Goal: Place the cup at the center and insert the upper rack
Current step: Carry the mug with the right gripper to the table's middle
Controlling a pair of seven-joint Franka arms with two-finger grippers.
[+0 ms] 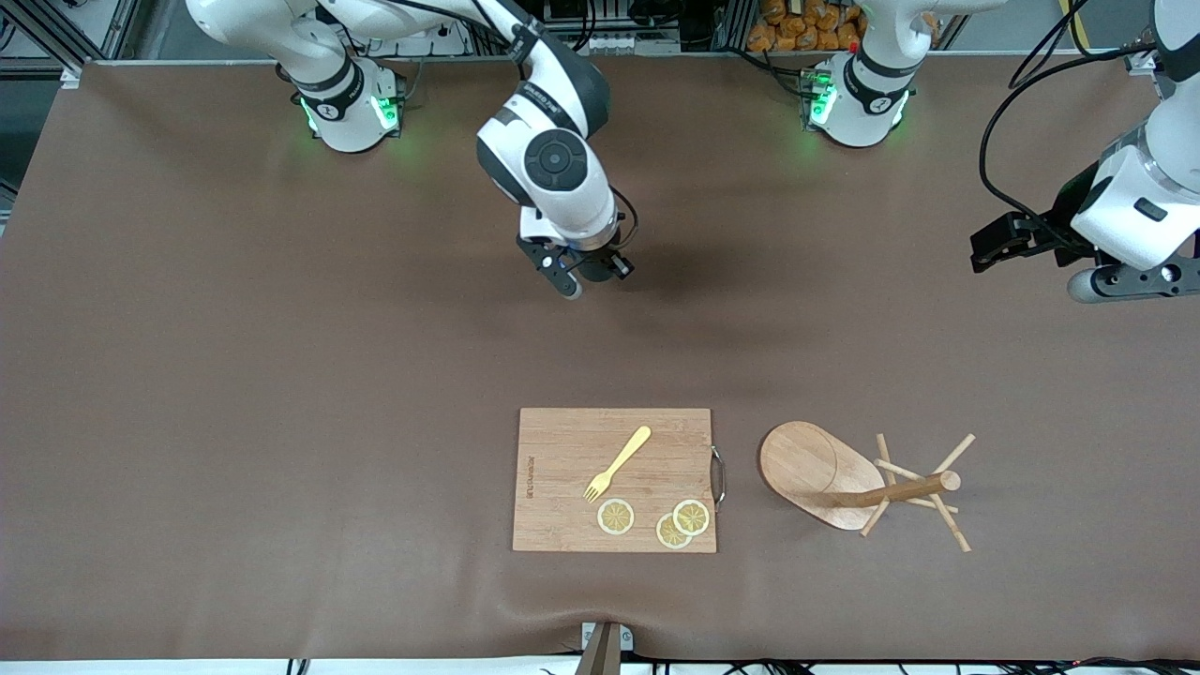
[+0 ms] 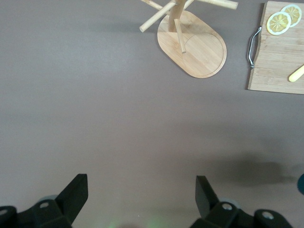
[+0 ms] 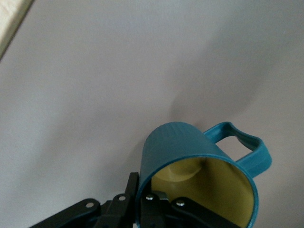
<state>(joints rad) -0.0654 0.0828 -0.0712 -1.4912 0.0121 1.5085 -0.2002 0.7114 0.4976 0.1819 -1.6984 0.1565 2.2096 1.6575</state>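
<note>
Nearest to the front camera: three lemon slices [image 1: 691, 517] and one yellow fork [image 1: 618, 463] on one cutting board [image 1: 562, 506]. Beside it, toward the left arm's end of the table, one upper rack [image 1: 811, 461], standing on its oval base, post with crossing pegs leaning in the view. One cup [image 3: 190, 161], teal with yellow inside, clamped at its rim by right gripper [image 1: 574, 272], over bare table, farther from the camera than the board; hidden under the arm in front view. Left gripper [image 2: 141, 192] waiting with fingers spread apart, high over the bare table; partly cut off.
</note>
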